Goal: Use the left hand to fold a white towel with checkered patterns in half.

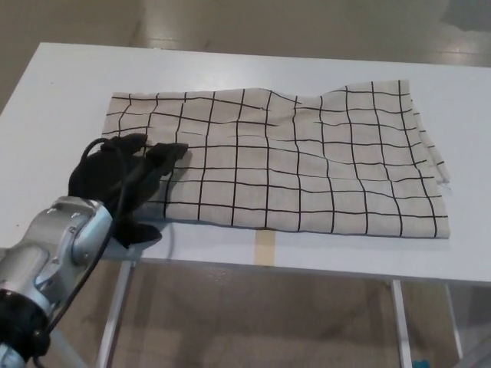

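White table point(61, 84) with a flat checkered towel point(291, 161) on top.

I can read no text, label, brand or number anywhere in my head view. The towel point(291, 165) carries only a plain black grid, and the white table point(253, 65) has only a strip of tan tape.
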